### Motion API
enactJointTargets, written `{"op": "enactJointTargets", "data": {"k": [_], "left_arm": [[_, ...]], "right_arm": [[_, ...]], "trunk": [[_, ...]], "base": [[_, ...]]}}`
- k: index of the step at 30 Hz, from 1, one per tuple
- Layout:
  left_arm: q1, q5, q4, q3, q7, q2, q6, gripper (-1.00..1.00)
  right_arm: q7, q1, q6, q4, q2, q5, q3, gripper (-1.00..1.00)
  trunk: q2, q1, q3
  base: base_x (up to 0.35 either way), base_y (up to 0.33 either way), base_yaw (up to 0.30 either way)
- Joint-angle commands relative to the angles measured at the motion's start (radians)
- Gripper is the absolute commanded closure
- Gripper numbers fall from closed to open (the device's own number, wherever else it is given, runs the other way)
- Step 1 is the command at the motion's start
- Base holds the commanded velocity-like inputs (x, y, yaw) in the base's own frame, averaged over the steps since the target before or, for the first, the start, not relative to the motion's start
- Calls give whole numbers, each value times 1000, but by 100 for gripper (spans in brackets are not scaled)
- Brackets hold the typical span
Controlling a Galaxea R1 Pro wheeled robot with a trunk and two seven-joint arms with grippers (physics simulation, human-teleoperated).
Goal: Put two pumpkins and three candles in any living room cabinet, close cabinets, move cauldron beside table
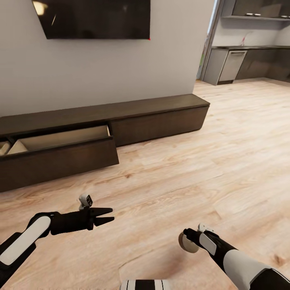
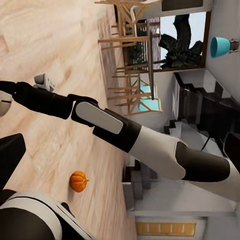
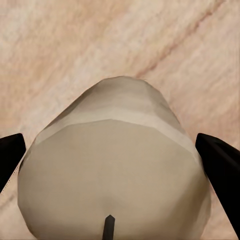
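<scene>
Over wooden floor (image 1: 193, 169), candle (image 3: 117, 165) sits between right tool (image 1: 188, 243) fingers.

Big black TV (image 1: 94, 18) mounted on a plain grey wall (image 1: 100, 72), light wood plank floor (image 1: 193, 169) everywhere. Kitchen off to the side with dark grey cupboards (image 1: 257, 64). Wooden chairs (image 2: 131, 65), a teal lamp (image 2: 220, 47) and stairs (image 2: 200, 120) further off.

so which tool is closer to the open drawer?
Left. The left tool hovers over the floor just in front of the open drawer; the right tool, holding a candle, is farther back and right.
</scene>
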Motion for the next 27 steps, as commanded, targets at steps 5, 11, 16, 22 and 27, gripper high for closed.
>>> {"op": "enactJointTargets", "data": {"k": [5,11,16,22,27], "left_arm": [[-1,1,1,-2,-4,1,3,-100],[-1,1,1,-2,-4,1,4,-100],[-1,1,1,-2,-4,1,4,-100],[-1,1,1,-1,-4,2,4,-100],[-1,2,1,-1,-4,2,4,-100]], "right_arm": [[-7,0,1,-4,-1,-8,7,100],[-7,0,0,-4,-1,-8,7,100],[-7,1,-1,-4,-1,-8,7,100],[-7,0,-1,-4,-1,-8,7,100],[-7,0,-1,-4,-1,-8,7,100]], "trunk": [[0,0,-6],[0,0,-13],[0,0,-19],[0,0,-25],[0,0,-31]], "base": [[0,8,214],[0,132,214],[0,185,214],[0,194,214],[0,195,214]]}}
